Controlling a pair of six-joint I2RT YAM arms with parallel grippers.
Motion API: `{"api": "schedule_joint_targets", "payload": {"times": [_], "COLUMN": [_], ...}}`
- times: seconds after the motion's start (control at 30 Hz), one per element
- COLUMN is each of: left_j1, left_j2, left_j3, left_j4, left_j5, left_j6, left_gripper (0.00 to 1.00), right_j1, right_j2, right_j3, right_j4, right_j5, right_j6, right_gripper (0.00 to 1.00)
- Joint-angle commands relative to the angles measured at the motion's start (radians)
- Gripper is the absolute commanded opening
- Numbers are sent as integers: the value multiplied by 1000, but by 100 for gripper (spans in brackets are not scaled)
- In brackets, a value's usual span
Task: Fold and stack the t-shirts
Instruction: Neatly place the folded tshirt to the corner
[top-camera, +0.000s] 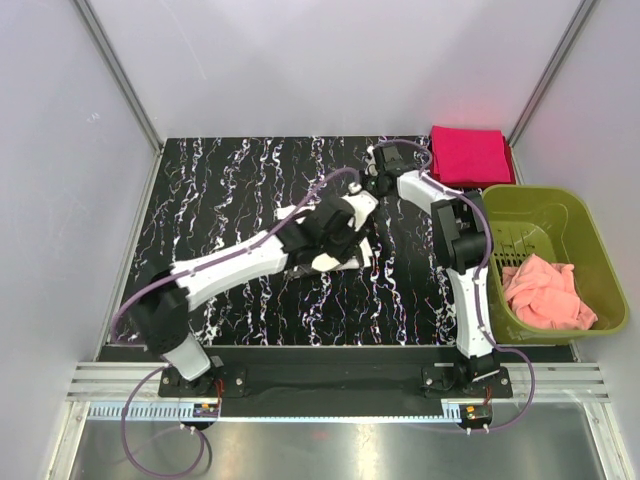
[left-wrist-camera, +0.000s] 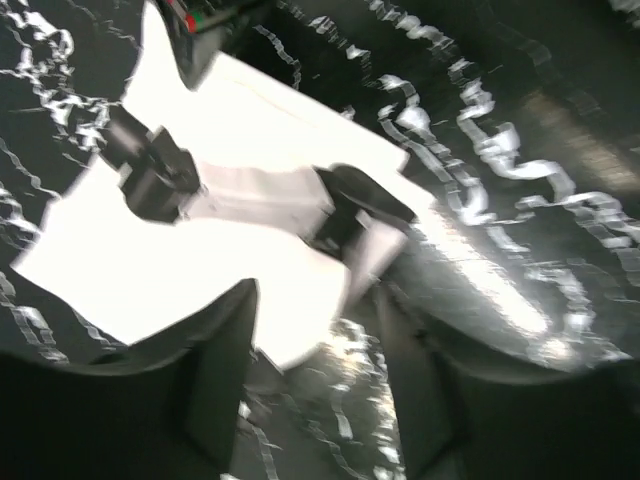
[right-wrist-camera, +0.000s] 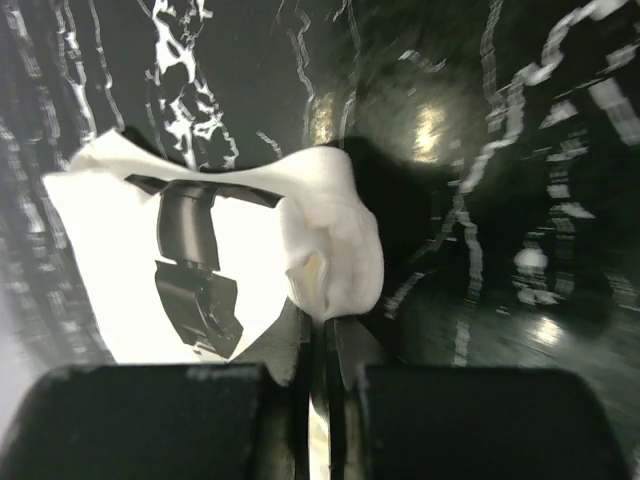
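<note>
shirt: cream-white t-shirt (right-wrist-camera: 110, 250) lies mid-table (top-camera: 230, 190), print side up; from above we see only a scrap of it under the left arm
pinch: a bunched fold at its far edge sits in the right gripper (right-wrist-camera: 322, 335), jaws pressed together on the cloth
shirt vs right jaws: the rest of the cloth spreads up and to the left of the pinch in the right wrist view, flat on the table
long axis: we can't tell, too bunched and blurred
left gripper (left-wrist-camera: 315, 310): fingers spread, nothing between them, the shirt just ahead and to the left of the gap
nearer arm: both are over the shirt, only the right has hold
next, our guess: the fold turns on the right arm carrying its edge across the flat part; the left would need to drop onto cloth first
other shirt: magenta-red t-shirt (top-camera: 468, 155) folded at the far right corner, well apart
aside: green basket (top-camera: 560, 205) on the right, pink cloth (top-camera: 545, 290) inside
</note>
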Motion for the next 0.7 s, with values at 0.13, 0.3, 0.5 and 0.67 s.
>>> {"api": "schedule_joint_targets", "payload": {"times": [0.13,0.3,0.5,0.67], "left_j1": [145,235,249,226], "left_j2": [-395,-556,-621,-564], "left_j3": [-189,-277,-335,-343], "left_j4": [38,-69,-106,-83], "left_j5": [136,153,178,179], "left_j6": [-300,-333,-300,-271], "left_gripper": [65,65,65,65], "right_j1": [-30,-43,-93,-128], "right_j2": [-109,-117,-83,-39], "right_j3": [186,319,502,677], "right_j4": [-261,-367,-496,-527], "right_j5": [267,441,625,745], "right_j6": [-389,-573,-796,-928], "right_gripper": [0,0,0,0]}}
